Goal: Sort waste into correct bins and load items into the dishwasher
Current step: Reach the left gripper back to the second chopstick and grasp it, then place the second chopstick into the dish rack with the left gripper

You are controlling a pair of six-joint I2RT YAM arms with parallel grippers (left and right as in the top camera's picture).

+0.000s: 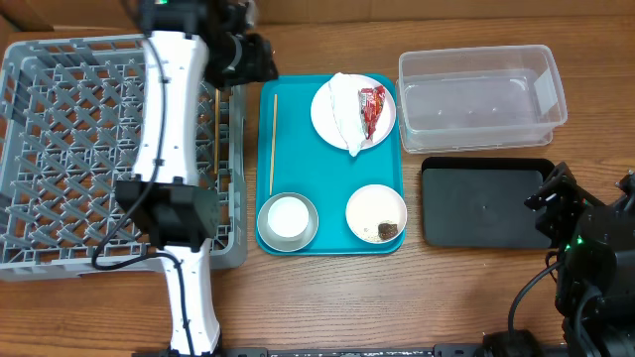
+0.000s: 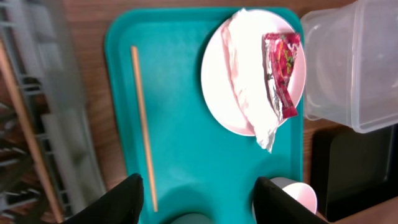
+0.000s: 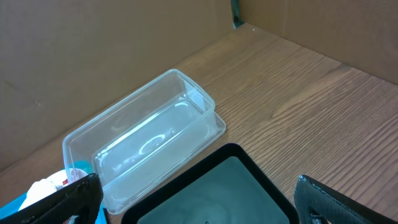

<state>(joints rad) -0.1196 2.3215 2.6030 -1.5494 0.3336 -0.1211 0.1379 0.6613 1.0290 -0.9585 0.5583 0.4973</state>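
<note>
The grey dish rack, the dishwasher (image 1: 60,149), fills the left, and one wooden chopstick (image 1: 215,124) lies along its right side. My left gripper (image 1: 254,59) (image 2: 199,198) hovers open and empty between the rack and the teal tray (image 1: 298,149). A second chopstick (image 1: 273,144) (image 2: 143,124) lies on that tray. The white plate (image 1: 332,111) (image 2: 217,74) holds the crumpled napkin (image 2: 249,81) and the red wrapper (image 1: 372,109) (image 2: 283,74). A white cup (image 1: 287,215) sits in the grey metal bowl (image 1: 310,226). The small white bowl (image 1: 372,206) holds a brown chunk (image 1: 387,230). My right gripper (image 1: 552,198) (image 3: 198,190) is open above the black tray (image 1: 486,203) (image 3: 217,193).
The clear tub (image 1: 481,94) (image 3: 143,137) stands behind the black tray, with nothing in it. Cardboard walls (image 3: 93,50) close off the back of the wooden table (image 3: 311,106). The left arm's white links (image 1: 169,109) reach across the rack.
</note>
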